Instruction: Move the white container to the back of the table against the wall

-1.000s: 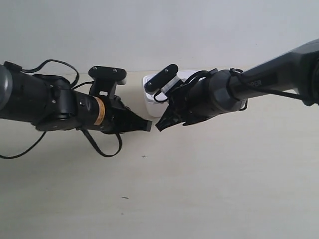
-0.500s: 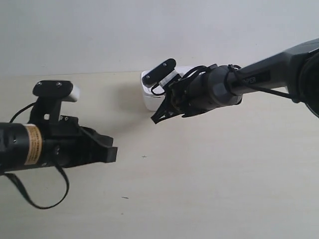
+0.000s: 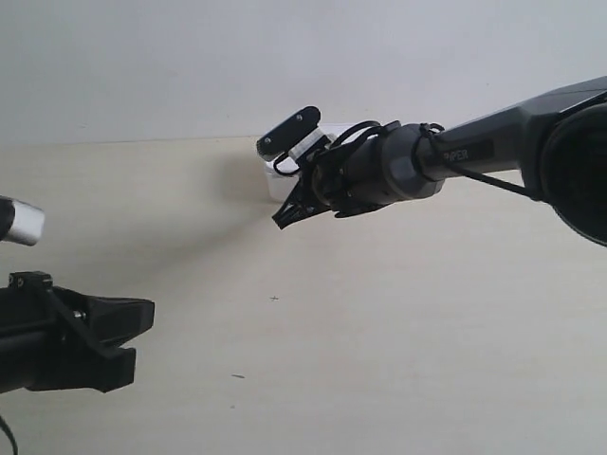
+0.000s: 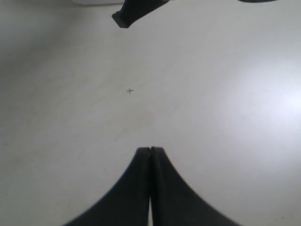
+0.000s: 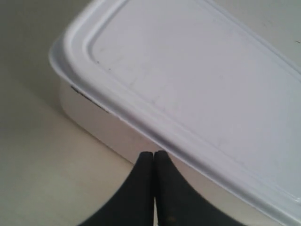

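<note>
Your right fingers are pressed together, with their tips against the near side of the container, touching it or very nearly. The container sits at the far edge of the surface, close by the wall; you cannot tell whether it touches the wall. Your left fingers are together too, gripping nothing, at the near left and well apart from the container.

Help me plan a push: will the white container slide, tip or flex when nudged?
Probably slides, not tips: the white container sits low and flat on the smooth table. Likely stiff: its rimmed lid looks seated. The shut right hand by its wall might skew it if off-centre.
</note>
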Robot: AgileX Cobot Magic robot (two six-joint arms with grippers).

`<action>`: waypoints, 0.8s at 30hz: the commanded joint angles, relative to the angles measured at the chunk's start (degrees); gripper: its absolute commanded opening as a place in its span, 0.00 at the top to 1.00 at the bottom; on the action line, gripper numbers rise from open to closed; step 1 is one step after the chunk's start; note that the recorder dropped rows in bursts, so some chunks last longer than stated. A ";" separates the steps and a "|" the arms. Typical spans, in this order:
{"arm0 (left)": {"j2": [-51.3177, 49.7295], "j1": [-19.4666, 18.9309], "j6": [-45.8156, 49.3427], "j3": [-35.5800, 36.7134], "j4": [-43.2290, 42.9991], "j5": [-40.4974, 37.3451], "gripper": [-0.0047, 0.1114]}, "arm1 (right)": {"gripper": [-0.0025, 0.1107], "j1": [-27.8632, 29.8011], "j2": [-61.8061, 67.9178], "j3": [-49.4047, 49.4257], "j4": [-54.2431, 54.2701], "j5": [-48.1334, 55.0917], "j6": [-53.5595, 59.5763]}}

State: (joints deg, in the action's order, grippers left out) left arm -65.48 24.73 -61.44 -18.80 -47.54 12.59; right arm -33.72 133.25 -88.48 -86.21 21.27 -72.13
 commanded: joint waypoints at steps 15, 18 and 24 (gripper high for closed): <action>8.23 -0.15 -0.19 6.10 1.13 -0.38 0.96 | 0.98 3.46 2.83 -5.17 -1.10 0.59 1.63; 8.23 -0.15 -0.19 6.10 1.13 -0.38 0.96 | 0.98 4.19 2.83 -5.17 -1.10 -1.88 1.70; 8.23 -0.15 -0.19 6.10 1.23 -0.26 0.96 | 0.98 4.33 4.08 -7.06 -1.52 -3.37 1.70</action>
State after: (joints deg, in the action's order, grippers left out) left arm -57.67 24.73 -61.44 -12.92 -46.85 12.14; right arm -29.67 136.38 -94.08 -87.04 18.64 -70.86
